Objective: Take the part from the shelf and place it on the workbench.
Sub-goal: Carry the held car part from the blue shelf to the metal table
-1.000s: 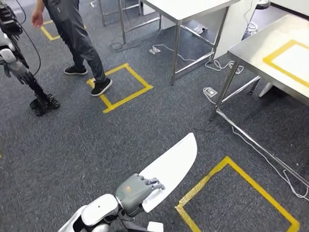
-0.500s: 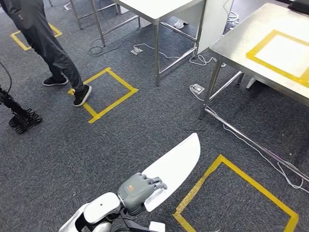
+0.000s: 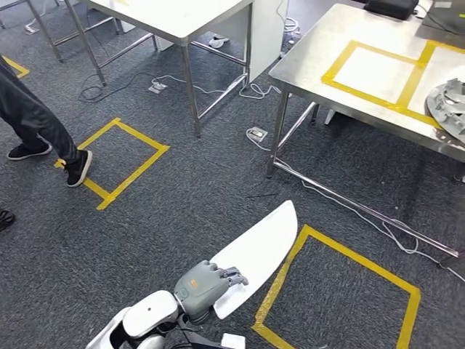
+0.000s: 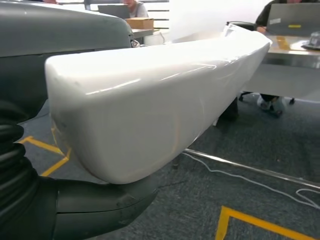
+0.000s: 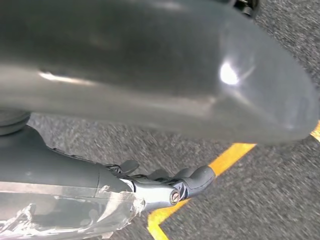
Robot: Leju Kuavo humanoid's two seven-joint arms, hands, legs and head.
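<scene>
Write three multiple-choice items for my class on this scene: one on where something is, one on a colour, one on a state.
1. Where is the white part?
A. On the steel workbench
B. In the left hand, above the carpet
C. Flat on the floor

2. What colour is the tape square on the carpet by the part?
A. Yellow
B. Red
C. Blue

3. What is the left hand doing?
A. Hanging with nothing in it
B. Pressing on the table
C. Gripping the part

Answers:
1 B: the head view shows the part held out over the carpet, short of the workbench.
2 A: the tape is plainly yellow.
3 C: its fingers lie over the part's near end.
</scene>
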